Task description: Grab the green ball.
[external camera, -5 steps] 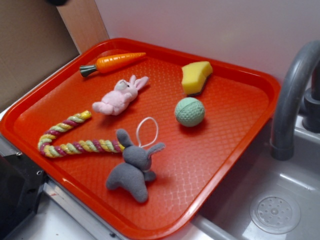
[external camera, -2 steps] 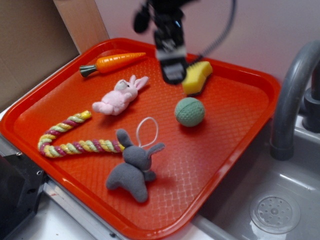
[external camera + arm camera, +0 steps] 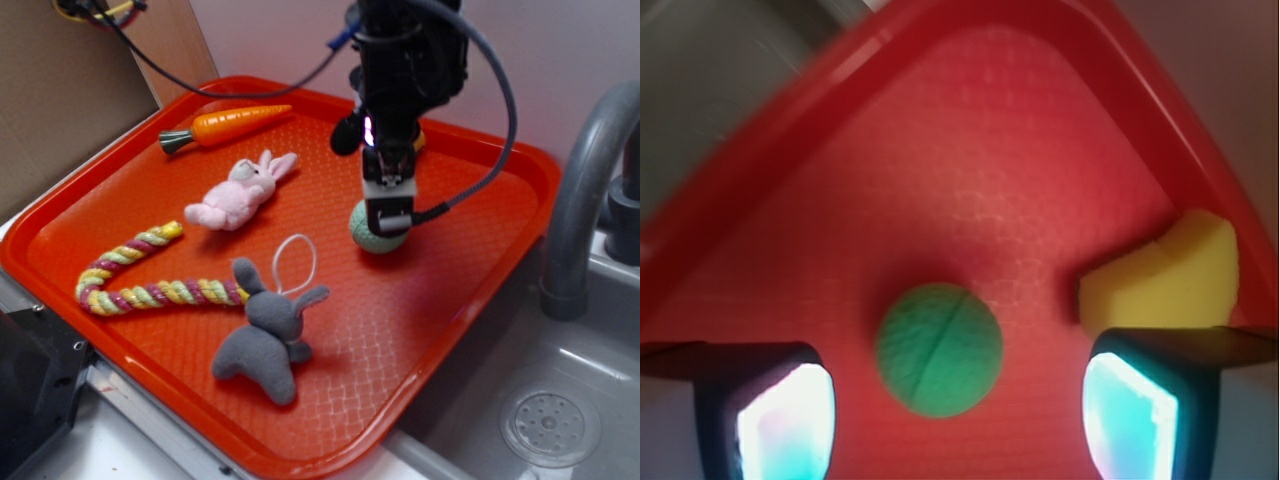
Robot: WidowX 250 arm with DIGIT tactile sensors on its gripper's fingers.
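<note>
1. Mint-green and matte, the small textured ball with its curved seam groove [image 3: 939, 348] lay on the red plastic tray [image 3: 470, 270], towards the tray's right side and near the grey sink faucet [image 3: 580, 200].
2. My hand [image 3: 388, 218] hung directly over that green ball in the exterior view, its black fingers hiding the ball's upper part.
3. My hand stood wide: in the wrist view the two fingertips [image 3: 765, 410] sat well apart at the lower corners, nothing between them but the ball and bare tray.
4. The ball lay between the fingers, a little nearer the left one in that view and slightly ahead of the tips; I judged it not yet touched.
5. To grasp well, I judged I should drop straight down until the pads flanked the ball's widest part, shifting slightly so it sat centred, then close slowly.
6. A round ball would likely roll off if one pad met it first, so an even squeeze mattered.
7. The yellow foam sponge [image 3: 1165, 280] sat just beside the right fingertip in the wrist view; I judged I should keep clear of it while lowering.
</note>
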